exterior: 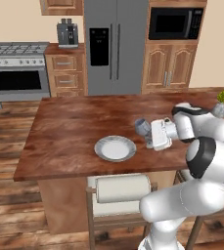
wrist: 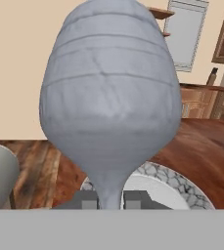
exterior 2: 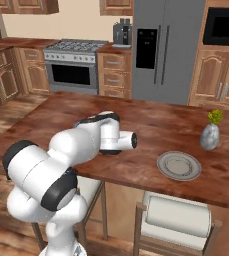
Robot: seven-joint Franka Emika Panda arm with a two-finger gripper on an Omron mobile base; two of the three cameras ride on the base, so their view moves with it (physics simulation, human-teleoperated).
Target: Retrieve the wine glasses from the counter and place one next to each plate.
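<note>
We see the big wooden table [exterior: 74, 132] with our plate [exterior: 115, 148] on it. Our gripper [wrist: 110, 200] pinches the thin stem of the wine glass [wrist: 108, 97], and the round bowl stands up at twelve o'clock from the fingers [wrist: 86, 199]. The glass hangs just over the table, near the plate at its two o'clock. If we tip or bump it down hard, we think it could slip or fall onto the plate.

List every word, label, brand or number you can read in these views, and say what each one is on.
None can be read.
The microwave, fridge, its dark dispenser panel, stove and coffee machine carry no legible marks.
The wine glass and plate are unmarked.
</note>
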